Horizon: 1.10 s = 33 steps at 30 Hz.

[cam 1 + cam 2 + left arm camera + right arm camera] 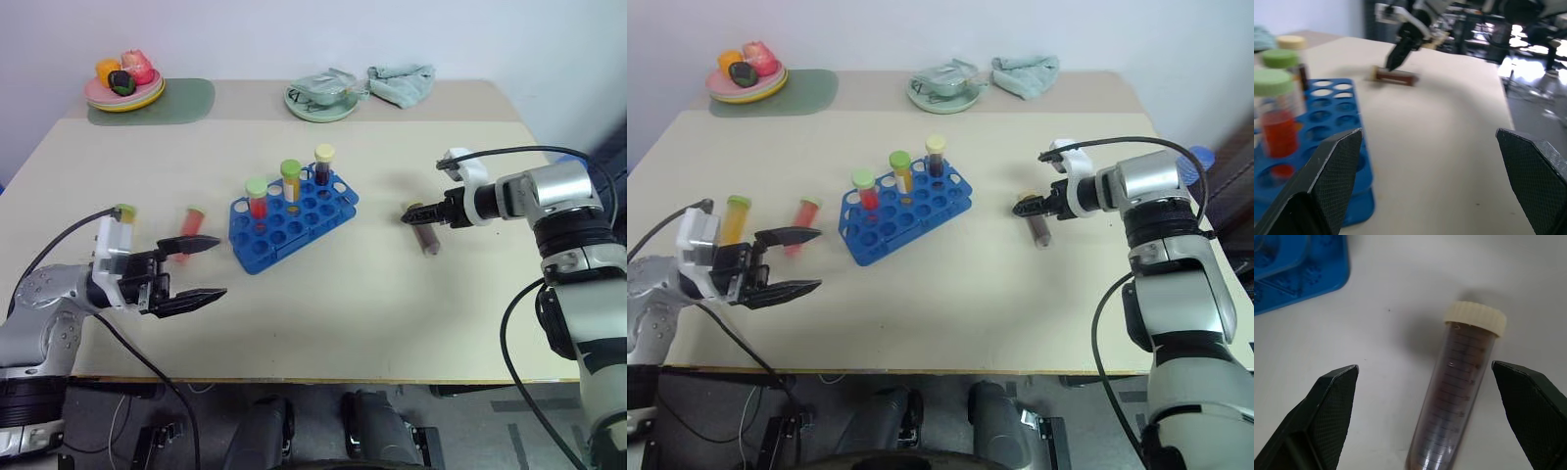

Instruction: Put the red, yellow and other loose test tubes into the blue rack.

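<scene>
On the beige table (392, 313) the blue rack (292, 220) stands at centre, holding three tubes. Right gripper (423, 217), fingers spread, hovers at the brown tube (1459, 396) lying centre-right. Left gripper (201, 268), also spread and empty, is lower left, near the red tube (192, 221).

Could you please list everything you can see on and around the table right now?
Blue rack: one, table centre, holding three upright tubes.
Tubes in rack: three; green-capped red, green-capped yellow, cream-capped dark.
Dark loose tube: one, cream cap, lying right of the rack.
Red loose tube: one, lying left of the rack.
Yellow loose tube: one, green cap, near the left edge.
Plates with toy food: stacked, on a green mat, far left.
Green plate: one, far centre.
Cloth: one, pale green, far right.
Left gripper: fingers open, by the red tube.
Right gripper: fingers open, astride the dark tube.
</scene>
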Available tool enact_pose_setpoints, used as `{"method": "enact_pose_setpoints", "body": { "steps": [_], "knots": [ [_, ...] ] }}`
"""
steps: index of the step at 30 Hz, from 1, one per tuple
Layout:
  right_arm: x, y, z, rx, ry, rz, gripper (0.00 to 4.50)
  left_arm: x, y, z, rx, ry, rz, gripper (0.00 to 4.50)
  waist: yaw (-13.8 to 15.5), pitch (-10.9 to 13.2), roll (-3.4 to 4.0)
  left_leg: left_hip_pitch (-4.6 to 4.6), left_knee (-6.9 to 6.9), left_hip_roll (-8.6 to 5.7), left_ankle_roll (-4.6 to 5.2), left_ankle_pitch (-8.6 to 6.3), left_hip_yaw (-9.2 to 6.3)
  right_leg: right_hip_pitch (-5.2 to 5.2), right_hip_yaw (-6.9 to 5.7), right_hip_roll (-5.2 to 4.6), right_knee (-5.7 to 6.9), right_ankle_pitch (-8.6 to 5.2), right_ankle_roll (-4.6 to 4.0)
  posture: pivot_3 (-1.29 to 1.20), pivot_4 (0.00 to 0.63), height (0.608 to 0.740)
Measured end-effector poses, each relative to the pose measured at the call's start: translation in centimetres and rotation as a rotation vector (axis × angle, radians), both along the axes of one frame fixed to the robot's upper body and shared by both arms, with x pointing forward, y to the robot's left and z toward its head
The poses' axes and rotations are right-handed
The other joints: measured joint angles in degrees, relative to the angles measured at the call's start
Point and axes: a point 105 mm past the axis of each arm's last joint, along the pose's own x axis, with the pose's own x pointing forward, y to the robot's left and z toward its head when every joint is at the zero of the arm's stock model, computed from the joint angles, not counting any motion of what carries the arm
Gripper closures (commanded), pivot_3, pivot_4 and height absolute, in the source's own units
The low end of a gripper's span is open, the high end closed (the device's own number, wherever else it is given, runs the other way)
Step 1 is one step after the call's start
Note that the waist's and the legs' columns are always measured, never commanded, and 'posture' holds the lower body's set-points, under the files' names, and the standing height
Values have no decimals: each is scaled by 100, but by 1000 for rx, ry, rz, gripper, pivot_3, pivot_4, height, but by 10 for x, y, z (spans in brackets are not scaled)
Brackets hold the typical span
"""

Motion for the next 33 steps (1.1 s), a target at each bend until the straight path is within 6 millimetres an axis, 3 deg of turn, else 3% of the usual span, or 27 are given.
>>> {"method": "enact_pose_setpoints", "body": {
  "steps": [12, 21, 25, 28, 30, 33],
  "knots": [
    [10, -2, -15, -28, 59, -74, 47, -1, -11, 4, 14, -9, -53, 0, -15, 1, 2, 0, 0, -1, -6, 4, 0, -3, 0, 1, 4, 0, 0, 0, 150, 740],
    [19, 6, -16, -14, 56, -126, 47, -7, -18, -1, 20, 16, -72, 0, -110, 1, 1, 4, 4, -1, -10, 7, 0, 3, 0, 1, 11, 0, 0, 0, 150, 740],
    [21, 6, -19, -50, 41, -119, 1278, -10, -20, -3, 19, 21, -71, 0, -153, 0, 2, 9, 4, -1, -11, 7, 0, 6, 0, 1, 16, 1, 0, 0, 150, 740],
    [21, 9, -21, -69, 40, -97, 2857, -12, -19, -6, 18, 32, -61, 0, -157, 0, 3, 9, 3, -1, -11, 7, 0, 5, 0, 1, 15, 0, 0, 0, 150, 740],
    [22, 11, -22, -87, 36, -84, 3637, -14, -18, -9, 18, 45, -57, 0, -152, -3, 1, 10, 4, -1, -11, 7, 0, 8, 0, 1, 15, 0, 0, 0, 150, 740],
    [22, 13, -22, -95, 34, -70, 3693, -15, -16, -11, 15, 52, -45, 0, -151, -3, 0, 13, 6, -1, -11, 7, -1, 12, 0, 1, 15, 1, 0, 0, 150, 740]
  ]
}}
